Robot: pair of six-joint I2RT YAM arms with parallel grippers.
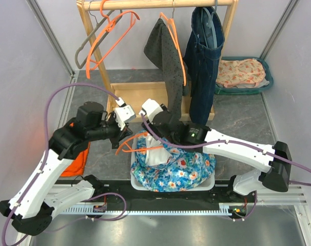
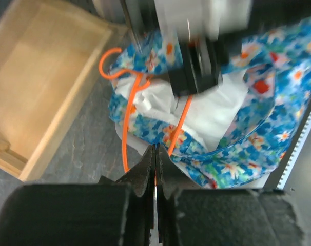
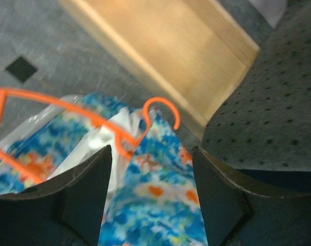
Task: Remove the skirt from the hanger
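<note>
Blue floral fabric skirt (image 1: pixel 181 171) lies bunched in a white plastic bin (image 1: pixel 136 183) at the near middle of the bench, between the two arms. The white lining is turned up at the top of the heap. A thin orange wire hanger (image 2: pixel 139 82) is held above the cloth, and the skirt is free of it.

Left gripper (image 2: pixel 155 154): fingers pressed together, tips raised by the left edge of the heap, right where the orange wire runs between them. It is holding the empty hanger up by its end. The wire is nipped between the tips.

Right gripper (image 3: pixel 152 151): fingers spread wide, nothing between them, hanging just above the skirt with the hanger's neck framed in the gap. It looks set to take wire rather than cloth.

Orientation:
- The hanger's hook sticks out past the skirt on its far-left side and points at the pale wooden rack base (image 3: pixel 171 46).
- The hanger's shoulders run back above the fabric toward the left gripper, so its long axis seems to lie diagonally.
- The skirt heap is wider than deep in the top view, with its long axis roughly across the bench.

A grey dotted garment (image 3: pixel 268 102) hangs close beside the right wrist — a snag risk if that arm lifts.
</note>
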